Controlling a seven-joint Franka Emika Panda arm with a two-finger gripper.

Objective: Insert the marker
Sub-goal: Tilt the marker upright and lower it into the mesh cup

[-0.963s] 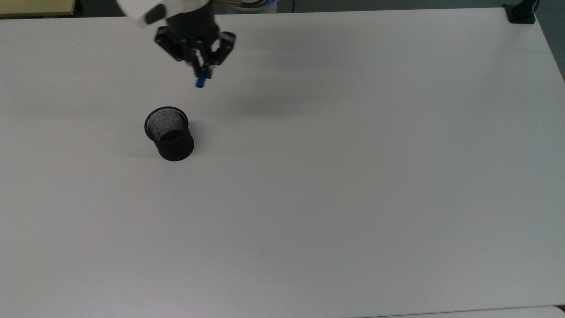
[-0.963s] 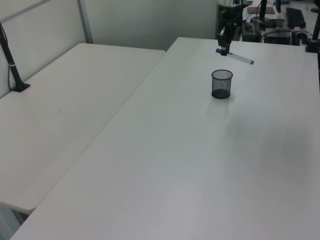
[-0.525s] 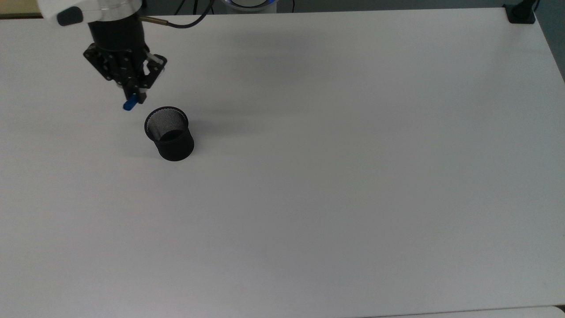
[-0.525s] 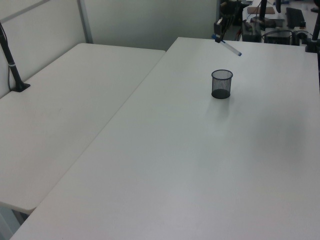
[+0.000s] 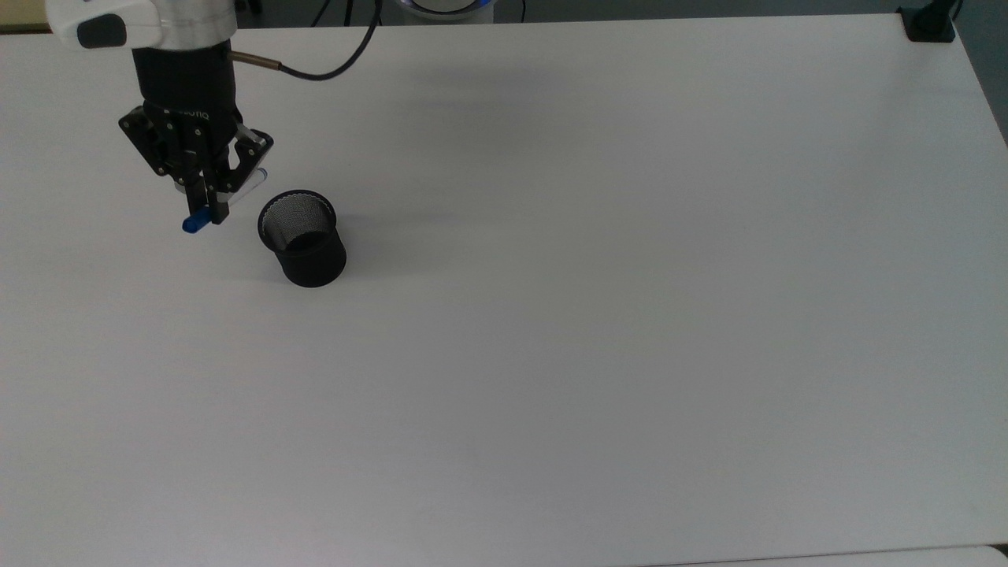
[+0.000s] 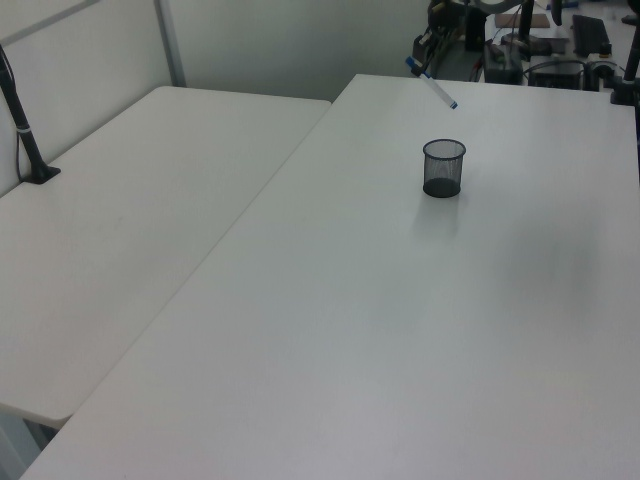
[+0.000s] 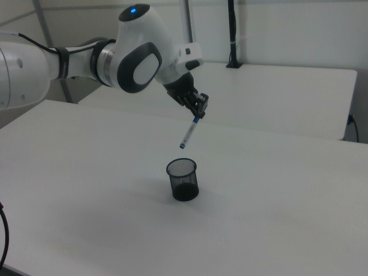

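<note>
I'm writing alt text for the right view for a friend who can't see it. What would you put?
A white robot arm's hand holds a slim white marker by its top end, tilted, its lower tip hanging just above a black mesh cup. The cup stands upright on a plain white table.

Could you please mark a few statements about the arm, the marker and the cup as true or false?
1. The gripper holds the marker by its upper end. True.
2. The marker is already inside the cup. False: it hangs in the air above the cup.
3. The cup stands upright on the table. True.
4. The marker hangs perfectly vertical. False: it is tilted.
5. The cup lies on its side. False: its opening faces up.
</note>
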